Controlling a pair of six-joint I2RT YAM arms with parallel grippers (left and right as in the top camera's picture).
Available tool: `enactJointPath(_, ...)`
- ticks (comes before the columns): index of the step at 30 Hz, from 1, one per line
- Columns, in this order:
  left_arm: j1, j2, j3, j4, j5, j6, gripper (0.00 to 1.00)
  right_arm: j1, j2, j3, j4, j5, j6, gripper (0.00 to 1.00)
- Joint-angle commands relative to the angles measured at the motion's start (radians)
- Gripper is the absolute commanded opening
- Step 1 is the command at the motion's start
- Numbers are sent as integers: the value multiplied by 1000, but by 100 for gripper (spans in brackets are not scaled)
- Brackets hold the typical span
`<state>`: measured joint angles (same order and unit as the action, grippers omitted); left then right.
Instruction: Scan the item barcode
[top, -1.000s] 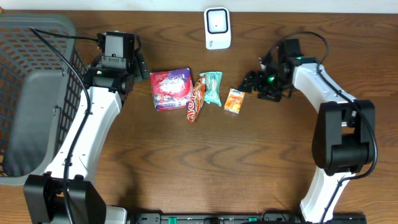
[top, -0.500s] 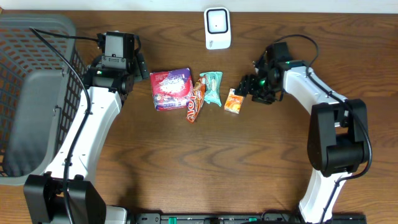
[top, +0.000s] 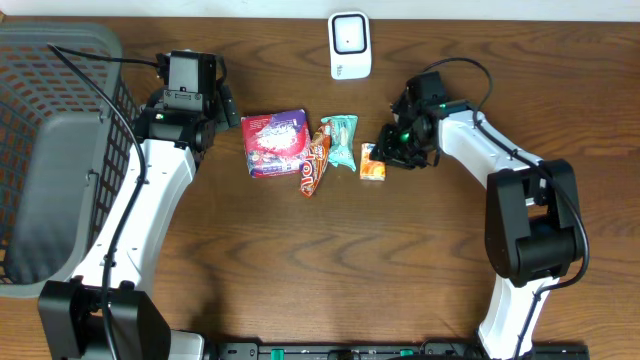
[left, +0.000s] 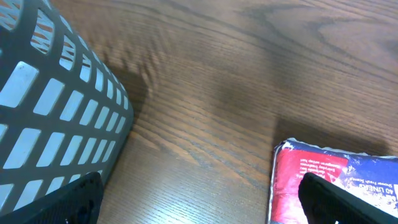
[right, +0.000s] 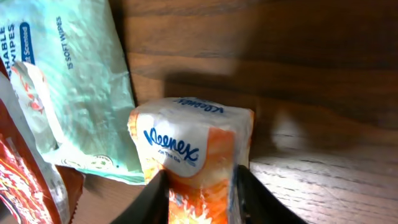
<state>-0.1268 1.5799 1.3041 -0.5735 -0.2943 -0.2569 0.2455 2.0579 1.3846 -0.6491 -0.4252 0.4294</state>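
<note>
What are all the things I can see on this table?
table: one, brown wood, under everything
basket: one, grey, far left
scanner: one, white, top middle
purple pack: one, purple and red, left end of the row
snack wrapper: one, red-orange, right of the purple pack
wipes pack: one, pale green, beside the snack wrapper
tissue pack: one, orange and white, right end of the row
left gripper: one, black, open, near the purple pack
right gripper: one, black, closed on the tissue pack
</note>
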Motion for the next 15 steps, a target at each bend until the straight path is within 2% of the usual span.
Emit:
enactJointPath(1,2,2,5,-2,-13,13,99,15,5,-16,8,7,4,21)
enactJointPath(3,2,2,5,-2,-13,13,99,17,6,-21,10,8,4,5)
enactJointPath(4,2,2,5,-2,-13,13,99,16,6,-23,10,8,4,1)
enactJointPath(8,2,2,5,-2,-13,13,99,16,6,-24,13,-56,-39,1)
enactJointPath(15,2,2,5,-2,-13,13,99,-19,6,-24,38,-410,-263,1)
